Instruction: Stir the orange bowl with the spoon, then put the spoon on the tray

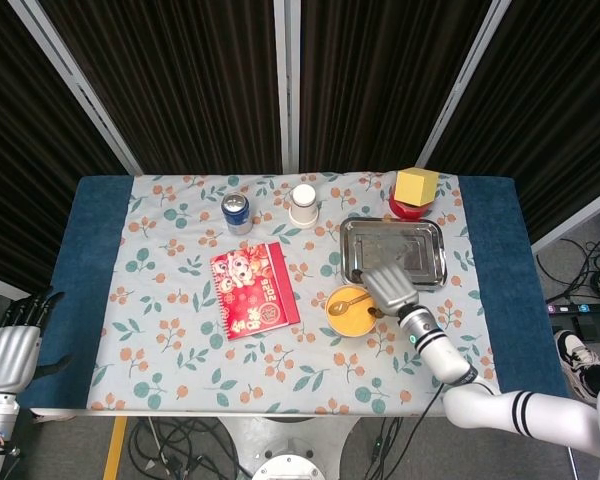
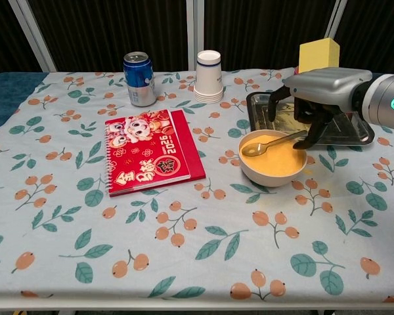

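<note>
The orange bowl (image 2: 273,157) (image 1: 348,310) sits just in front of the metal tray (image 2: 262,115) (image 1: 392,249). My right hand (image 2: 322,98) (image 1: 390,289) holds the spoon (image 2: 270,144) (image 1: 351,300) by its handle, with the spoon's head over the left part of the bowl's orange filling. Whether the spoon's head touches the filling I cannot tell. My left hand (image 1: 13,342) hangs off the table's left edge, fingers apart, holding nothing.
A red notebook (image 2: 153,151) lies left of the bowl. Behind it stand a blue can (image 2: 139,79) and a white paper cup (image 2: 209,76). A yellow block (image 2: 318,56) on a red roll sits behind the tray.
</note>
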